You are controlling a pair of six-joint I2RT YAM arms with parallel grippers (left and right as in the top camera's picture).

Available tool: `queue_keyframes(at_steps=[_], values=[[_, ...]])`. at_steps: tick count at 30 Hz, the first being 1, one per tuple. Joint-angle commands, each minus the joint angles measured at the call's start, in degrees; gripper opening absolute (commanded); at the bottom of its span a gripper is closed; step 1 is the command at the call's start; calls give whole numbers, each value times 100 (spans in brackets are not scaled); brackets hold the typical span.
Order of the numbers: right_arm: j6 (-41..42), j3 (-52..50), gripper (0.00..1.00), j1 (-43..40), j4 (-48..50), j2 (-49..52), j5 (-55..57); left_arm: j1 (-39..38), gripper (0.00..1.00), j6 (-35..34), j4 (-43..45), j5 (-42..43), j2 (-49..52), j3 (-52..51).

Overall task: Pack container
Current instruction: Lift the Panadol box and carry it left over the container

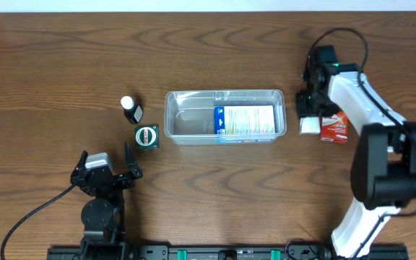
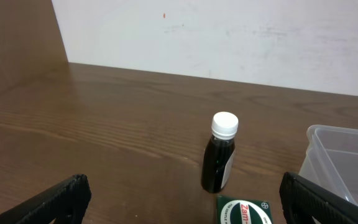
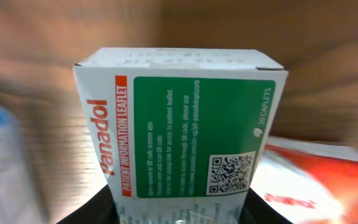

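The container (image 1: 226, 96) stands at the middle of the table (image 1: 49, 65), long side running left to right. A white and blue box (image 1: 244, 120) lies flat inside it, in the right half; the left half holds nothing.

Right gripper (image 1: 309, 120): positioned just beside the container's right end, fingers clenched on a white and green box (image 3: 179, 124). A red box (image 1: 334, 128) lies on the table just to the right of this gripper.

Left gripper (image 1: 107, 163): positioned near the table's front edge, well apart from the container, fingers (image 2: 61, 199) released and spread, grasping nothing.

A dark bottle (image 2: 219, 158) with a white cap stands upright left of the container. A small green box (image 1: 146, 136) lies just beside the bottle, on the near side.
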Motion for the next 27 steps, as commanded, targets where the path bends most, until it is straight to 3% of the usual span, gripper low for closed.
queue_keyframes(at_steps=[1,11,27], values=[[66,389,40,-55,9,-688,83,-2,98,101,-186,-155,11,-120],[-361,446,41,339,190,-1663,-240,-2,98,101,-184,-155,11,-120],[-1508,424,38,2173,1078,-1574,109,-2,98,101,-186,-155,11,-120]])
